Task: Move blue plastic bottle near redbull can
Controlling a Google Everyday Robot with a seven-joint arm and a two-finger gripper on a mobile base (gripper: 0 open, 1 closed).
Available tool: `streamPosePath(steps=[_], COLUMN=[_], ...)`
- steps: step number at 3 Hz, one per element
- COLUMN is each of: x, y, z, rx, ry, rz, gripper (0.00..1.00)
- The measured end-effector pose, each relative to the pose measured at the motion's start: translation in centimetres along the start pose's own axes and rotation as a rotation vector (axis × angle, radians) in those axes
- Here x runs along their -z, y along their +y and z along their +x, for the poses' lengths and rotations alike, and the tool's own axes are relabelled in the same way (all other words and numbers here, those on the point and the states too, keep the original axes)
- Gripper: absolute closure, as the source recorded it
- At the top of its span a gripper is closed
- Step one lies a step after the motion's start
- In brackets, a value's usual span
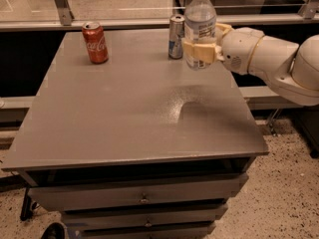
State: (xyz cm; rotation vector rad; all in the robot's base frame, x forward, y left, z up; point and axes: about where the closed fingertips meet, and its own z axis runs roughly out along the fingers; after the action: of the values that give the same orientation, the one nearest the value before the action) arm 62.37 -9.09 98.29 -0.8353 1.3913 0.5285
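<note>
The blue plastic bottle (199, 24), clear with a white cap and pale label, is held upright above the table's back right part. My gripper (202, 50) is shut on the bottle's lower half, its cream fingers (197, 50) wrapped around it. The redbull can (175, 36), slim and silver with blue patches, stands just left of the bottle near the back edge. The bottle's base hangs well above the tabletop, close beside the can.
A red Coca-Cola can (95, 42) stands at the back left of the grey table (124, 113). The white arm (269, 59) reaches in from the right. A glass rail runs behind the table; drawers sit below its front edge.
</note>
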Motion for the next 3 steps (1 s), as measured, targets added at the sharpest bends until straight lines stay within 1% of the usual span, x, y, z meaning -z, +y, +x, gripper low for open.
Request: streamPosePath(steps=[1, 2, 3], x=[0.0, -0.2, -1.4], y=[0.1, 0.2, 0.1], z=[0.0, -0.5, 0.6], rx=[0.0, -0.005, -0.05], ry=[0.001, -0.012, -0.037], rz=[-0.001, -0.01, -0.003], gripper=[1.0, 1.0, 1.0])
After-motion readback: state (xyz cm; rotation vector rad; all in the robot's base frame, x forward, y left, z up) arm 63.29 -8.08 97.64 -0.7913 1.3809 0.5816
